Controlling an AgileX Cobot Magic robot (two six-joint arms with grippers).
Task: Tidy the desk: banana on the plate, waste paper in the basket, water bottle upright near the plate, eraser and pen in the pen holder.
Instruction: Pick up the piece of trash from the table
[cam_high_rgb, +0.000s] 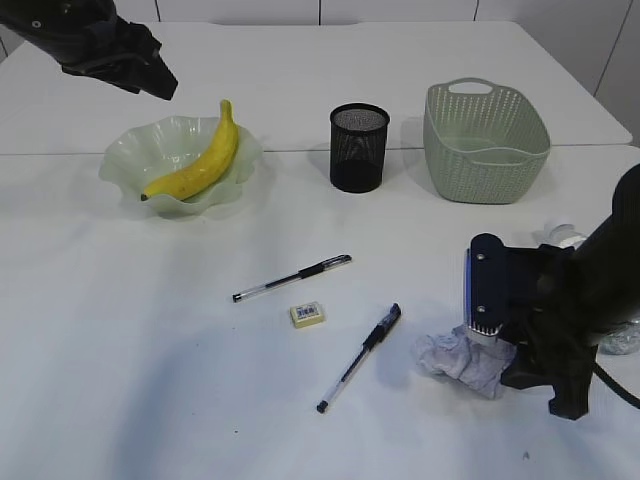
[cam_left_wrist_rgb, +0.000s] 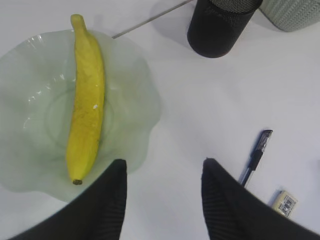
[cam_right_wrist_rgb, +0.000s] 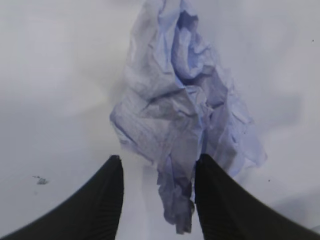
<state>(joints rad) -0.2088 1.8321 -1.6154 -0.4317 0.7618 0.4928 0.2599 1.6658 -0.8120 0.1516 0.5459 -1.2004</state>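
The yellow banana (cam_high_rgb: 195, 165) (cam_left_wrist_rgb: 87, 105) lies in the pale green plate (cam_high_rgb: 125, 155) (cam_left_wrist_rgb: 30, 75). My left gripper (cam_high_rgb: 158, 85) (cam_left_wrist_rgb: 164, 165) hangs open and empty above the desk (cam_high_rgb: 120, 330), beside the plate's rim. Crumpled bluish waste paper (cam_high_rgb: 455, 358) (cam_right_wrist_rgb: 175, 100) lies at the front right. My right gripper (cam_high_rgb: 490, 345) (cam_right_wrist_rgb: 156, 162) is open over it, with a tail of the paper between its fingers. Two pens (cam_high_rgb: 292, 278) (cam_high_rgb: 360, 356) and the eraser (cam_high_rgb: 307, 314) (cam_left_wrist_rgb: 285, 202) lie mid-desk. The water bottle (cam_high_rgb: 622, 338) is mostly hidden behind the right arm.
The black mesh pen holder (cam_high_rgb: 359, 147) (cam_left_wrist_rgb: 217, 30) stands at the back centre. To its right is the sage green basket (cam_high_rgb: 485, 140) (cam_left_wrist_rgb: 292, 12). One pen (cam_left_wrist_rgb: 256, 156) shows beside my left gripper's right finger.
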